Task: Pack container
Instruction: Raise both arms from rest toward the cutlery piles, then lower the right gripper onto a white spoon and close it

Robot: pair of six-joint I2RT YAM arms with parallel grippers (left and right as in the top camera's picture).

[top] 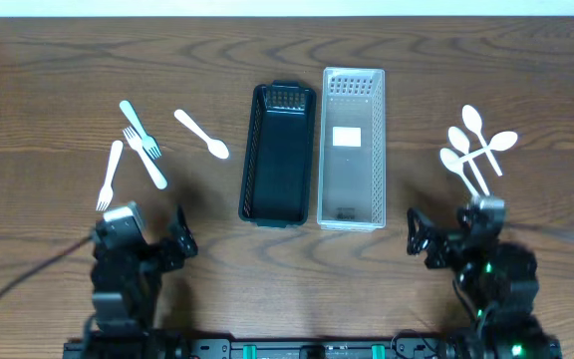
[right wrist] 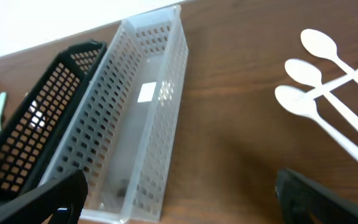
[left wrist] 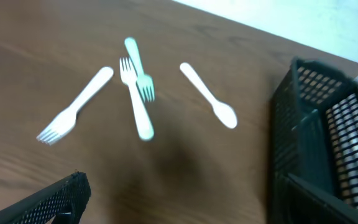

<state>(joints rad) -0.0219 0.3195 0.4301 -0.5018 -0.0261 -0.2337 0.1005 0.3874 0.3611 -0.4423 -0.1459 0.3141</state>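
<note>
Black fingers of the left gripper (top: 175, 242) and the right gripper (top: 422, 242) stand spread and empty at the near edge of the wooden table (top: 48, 70). Beyond the left one lie three pale plastic forks (top: 145, 158), two of them crossed, and a lone spoon (top: 203, 135). Beyond the right one lies a fan of overlapping spoons (top: 476, 150). Between these sit the black mesh basket (top: 277, 165) and the clear perforated bin (top: 352, 189), side by side, with no cutlery in either. The single fork (top: 111, 176) looks the best start: set the jaws square across its handle, low against the wood, and leave the crossed pair for later.
</note>
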